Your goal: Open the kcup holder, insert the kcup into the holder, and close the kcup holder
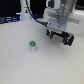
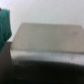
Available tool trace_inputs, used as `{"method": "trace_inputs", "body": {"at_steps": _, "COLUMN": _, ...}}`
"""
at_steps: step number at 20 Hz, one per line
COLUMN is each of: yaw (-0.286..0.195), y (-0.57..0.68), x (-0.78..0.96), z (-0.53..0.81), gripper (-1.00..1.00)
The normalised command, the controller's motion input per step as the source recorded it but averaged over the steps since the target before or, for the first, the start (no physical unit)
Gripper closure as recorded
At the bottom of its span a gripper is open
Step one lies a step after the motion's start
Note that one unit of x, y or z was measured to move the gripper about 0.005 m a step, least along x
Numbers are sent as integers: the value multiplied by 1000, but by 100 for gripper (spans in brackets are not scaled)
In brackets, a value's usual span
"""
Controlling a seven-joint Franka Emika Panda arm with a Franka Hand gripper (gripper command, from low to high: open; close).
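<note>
White table (image 1: 20, 60) is carrying the kcup (image 1: 33, 46) untouched while the gripper (image 1: 60, 38), jaw state unclear, is hovering nearby; opening the holder looks next.

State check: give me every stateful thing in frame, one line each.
Small white cylindrical kcup with green top: upright on the white table, free, not in the holder.
Black boxy kcup holder: under the robot hand; open or closed cannot be told.
Robot hand: at the holder, away from the kcup; fingers not visible, open or shut unclear.
</note>
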Motion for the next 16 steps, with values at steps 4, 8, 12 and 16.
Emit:
{"method": "trace_inputs", "body": {"at_steps": 4, "yaw": -226, "y": -347, "x": 12, "z": 484, "gripper": -100}}
{"method": "trace_inputs", "body": {"at_steps": 8, "yaw": -243, "y": -376, "x": -6, "z": 437, "gripper": -100}}
{"method": "trace_inputs", "body": {"at_steps": 12, "yaw": -250, "y": -384, "x": -49, "z": 369, "gripper": -100}}
{"method": "trace_inputs", "body": {"at_steps": 16, "yaw": -269, "y": -380, "x": -60, "z": 105, "gripper": -100}}
